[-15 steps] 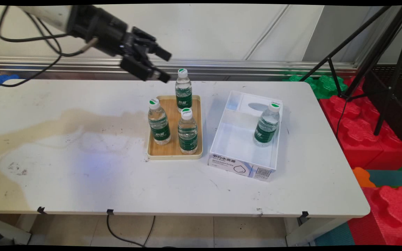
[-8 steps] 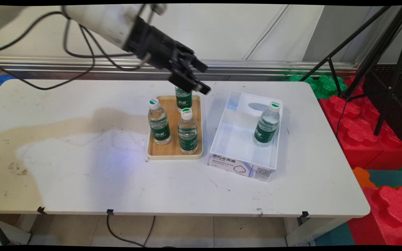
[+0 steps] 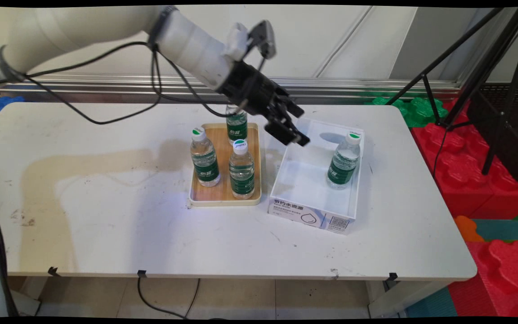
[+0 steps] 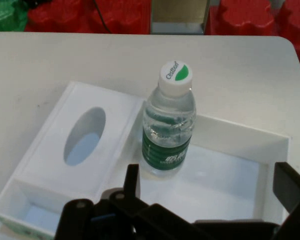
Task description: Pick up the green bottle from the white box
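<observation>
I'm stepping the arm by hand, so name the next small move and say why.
Probably ease the gripper forward and down toward the bottle standing upright in the white box. The gripper hangs open and empty above the box's near left wall, and the hand view faces that bottle between the spread fingers. The three bottles in the wooden tray stand to its left.

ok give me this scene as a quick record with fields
gripper: black two-finger gripper, open, empty, above the box's far left corner
nearest thing: clear water bottle with green label, upright in the white open-top cardboard box
beside it: wooden tray with cream rim holding three bottles like it, all upright
surface: white table, stained on the left
bottle from the hand view, between the fingers, not touched
</observation>
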Controlling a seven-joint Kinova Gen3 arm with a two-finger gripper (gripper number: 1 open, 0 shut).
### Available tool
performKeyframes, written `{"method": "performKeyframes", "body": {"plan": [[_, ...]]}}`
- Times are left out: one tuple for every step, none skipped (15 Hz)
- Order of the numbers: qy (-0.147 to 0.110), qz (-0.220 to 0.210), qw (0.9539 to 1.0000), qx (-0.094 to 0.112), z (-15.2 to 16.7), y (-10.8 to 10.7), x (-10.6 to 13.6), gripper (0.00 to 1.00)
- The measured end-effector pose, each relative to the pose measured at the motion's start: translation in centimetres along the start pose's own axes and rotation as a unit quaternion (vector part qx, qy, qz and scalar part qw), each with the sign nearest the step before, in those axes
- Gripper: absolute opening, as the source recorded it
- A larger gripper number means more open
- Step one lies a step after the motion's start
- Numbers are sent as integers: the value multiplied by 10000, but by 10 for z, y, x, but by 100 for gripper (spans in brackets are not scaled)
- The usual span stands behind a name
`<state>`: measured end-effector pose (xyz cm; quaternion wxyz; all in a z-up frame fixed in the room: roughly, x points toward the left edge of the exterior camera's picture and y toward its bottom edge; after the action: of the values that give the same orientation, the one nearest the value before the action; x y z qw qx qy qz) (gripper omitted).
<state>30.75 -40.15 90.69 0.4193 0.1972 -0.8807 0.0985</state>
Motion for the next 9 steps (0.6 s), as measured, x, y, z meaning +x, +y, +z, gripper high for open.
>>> {"method": "performKeyframes", "body": {"plan": [[-27, 29, 10000, -16, 11, -1, 0, 100], [-45, 48, 10000, -25, 18, -2, 1, 100], [-72, 78, 9999, -39, 28, -4, 1, 100], [-102, 113, 9999, -53, 40, -6, 1, 100], [-132, 153, 9998, -67, 52, -8, 1, 100], [-155, 187, 9997, -78, 61, -9, 1, 100], [-179, 233, 9995, -95, 72, -11, 1, 100], [-201, 278, 9993, -115, 83, -13, 1, 100], [-218, 315, 9992, -131, 91, -15, 1, 100]]}}
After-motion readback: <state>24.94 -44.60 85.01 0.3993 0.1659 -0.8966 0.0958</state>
